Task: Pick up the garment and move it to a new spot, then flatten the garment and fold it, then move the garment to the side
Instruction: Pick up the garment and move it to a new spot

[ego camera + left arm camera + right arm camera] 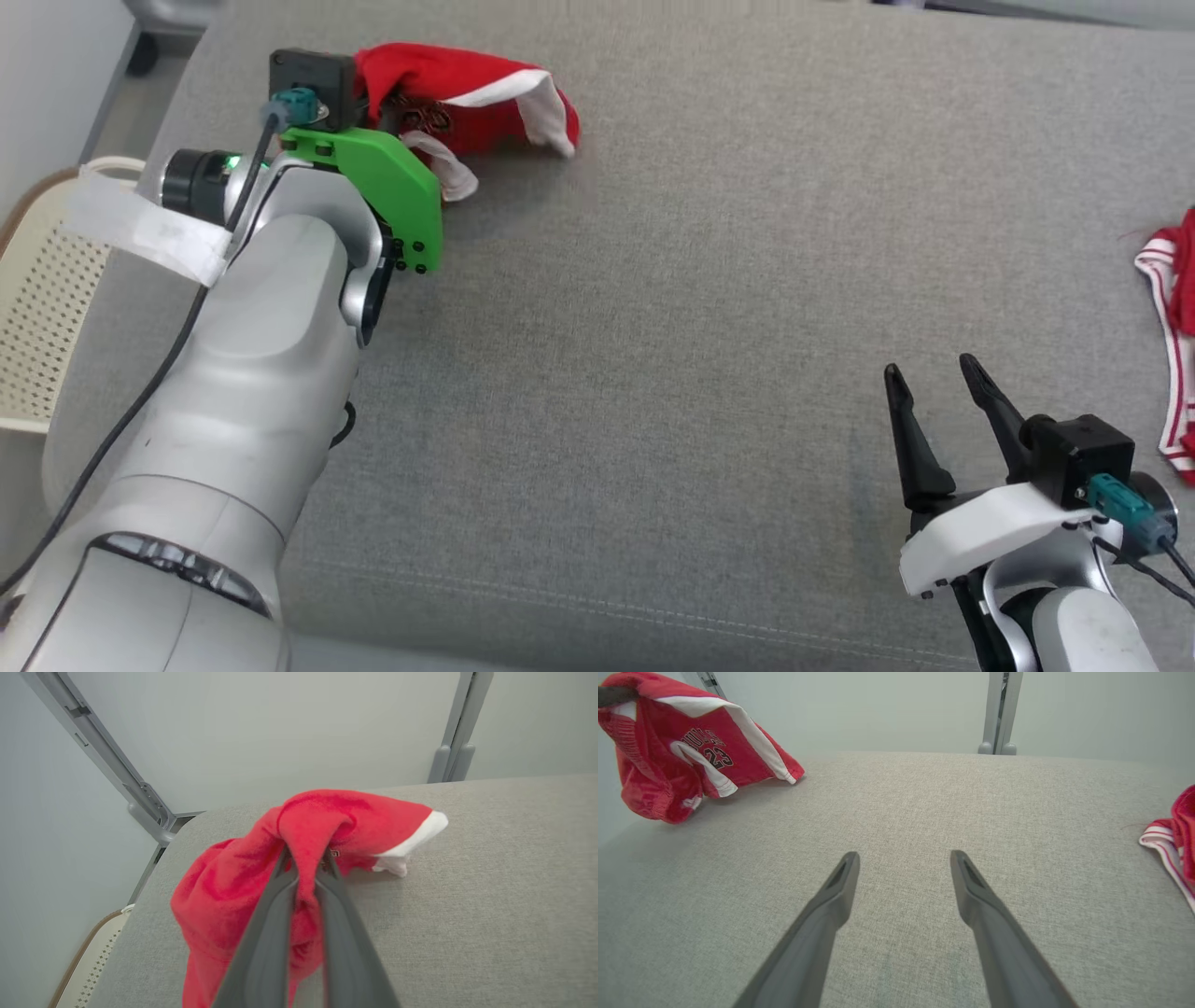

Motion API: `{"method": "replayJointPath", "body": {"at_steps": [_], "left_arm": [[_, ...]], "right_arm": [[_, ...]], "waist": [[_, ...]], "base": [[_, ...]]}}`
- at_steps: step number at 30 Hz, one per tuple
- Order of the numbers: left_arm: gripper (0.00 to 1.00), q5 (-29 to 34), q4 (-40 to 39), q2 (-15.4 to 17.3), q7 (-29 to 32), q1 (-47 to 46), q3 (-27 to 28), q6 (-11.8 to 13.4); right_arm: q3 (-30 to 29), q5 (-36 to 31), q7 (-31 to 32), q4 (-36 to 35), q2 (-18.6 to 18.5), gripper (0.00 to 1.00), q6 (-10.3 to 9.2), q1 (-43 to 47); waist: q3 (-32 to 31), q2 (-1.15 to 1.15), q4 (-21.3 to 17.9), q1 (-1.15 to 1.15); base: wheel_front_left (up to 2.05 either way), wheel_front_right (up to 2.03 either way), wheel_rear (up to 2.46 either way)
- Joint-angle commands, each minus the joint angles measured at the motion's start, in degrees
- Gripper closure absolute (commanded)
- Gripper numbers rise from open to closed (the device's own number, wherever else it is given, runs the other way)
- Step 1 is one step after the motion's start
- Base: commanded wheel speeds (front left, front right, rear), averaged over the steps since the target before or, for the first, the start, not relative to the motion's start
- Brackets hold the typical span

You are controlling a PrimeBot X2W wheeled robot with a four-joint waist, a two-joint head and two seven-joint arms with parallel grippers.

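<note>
At 9 o'clock in the head view, a pale basket with little holes [37, 308] sits beside the grey surface [653, 373].

Next, at 11 o'clock, the left arm reaches far across the surface. There it meets the red garment [467, 93], and a green part and a black camera block cover the claw. The left wrist view shows the grip much better. The left claw [306, 858] is pressed together and pinches a thick fold of the red cloth between its two dark fingers. The cloth bunches up over the tips and hangs down on the 7 o'clock side. One end with a white edge rests on the surface at 3 o'clock.

In the right wrist view the garment [691, 751] is at 10 o'clock, and this view shows its front. It is a red shirt with white stripes, black letters and the number 23. In the head view that print is just a small dark squiggle. The shirt is crumpled, with one corner touching the surface.

At 4 o'clock in the head view, the right claw [929, 366] is spread wide with nothing in it, just above the bare surface.

At 3 o'clock, at the edge, lies another red cloth with white stripes [1176, 355], well apart from the shirt.
</note>
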Motion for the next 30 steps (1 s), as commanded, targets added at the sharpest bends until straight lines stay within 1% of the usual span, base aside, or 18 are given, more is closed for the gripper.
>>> {"method": "replayJointPath", "body": {"at_steps": [1,8,12,20,27,30], "left_arm": [[1.0,-0.02,-0.35,-0.41,-0.01,0.8,-0.07,-0.1],[1.0,0.34,-2.72,-1.57,2.5,2.25,-2.53,-1.11],[1.0,0.43,-4.87,-1.79,3.85,2.13,-3.71,-1.51],[1.0,0.03,-11.84,-2.13,5.38,1.02,-5.94,-1.59],[1.0,-0.49,-18.48,-2.18,7.58,3.31,-9.49,-0.76],[1.0,-0.79,-20.03,-2.1,9.07,5.31,-11.34,-0.41]], "right_arm": [[0.13,0.34,-0.46,0.31,-0.04,0.0,-0.06,0.76],[1.9,3.14,-2.74,4.81,-0.06,0.0,-0.06,1.42],[2.46,4.5,-3.96,6.52,-0.06,0.0,-0.06,1.32],[2.85,5.36,-5.62,8.34,-0.05,0.0,-0.06,0.34],[3.06,5.64,-6.3,9.1,-0.06,0.0,-0.06,-1.01],[3.26,6.01,-6.74,9.24,-0.06,0.0,-0.06,-1.52]], "waist": [[-6.61,0.0,-3.25,0.0],[-13.74,0.0,-7.85,0.0],[-16.15,0.0,-10.74,0.0],[-17.39,0.0,-15.58,0.0],[-16.98,0.0,-19.32,0.0],[-16.38,0.0,-20.83,0.0]], "base": [[0.0,0.0,0.0],[0.0,0.0,0.0],[0.0,0.0,0.0],[0.0,0.0,0.0],[0.0,0.0,0.0],[0.0,0.0,0.0]]}}
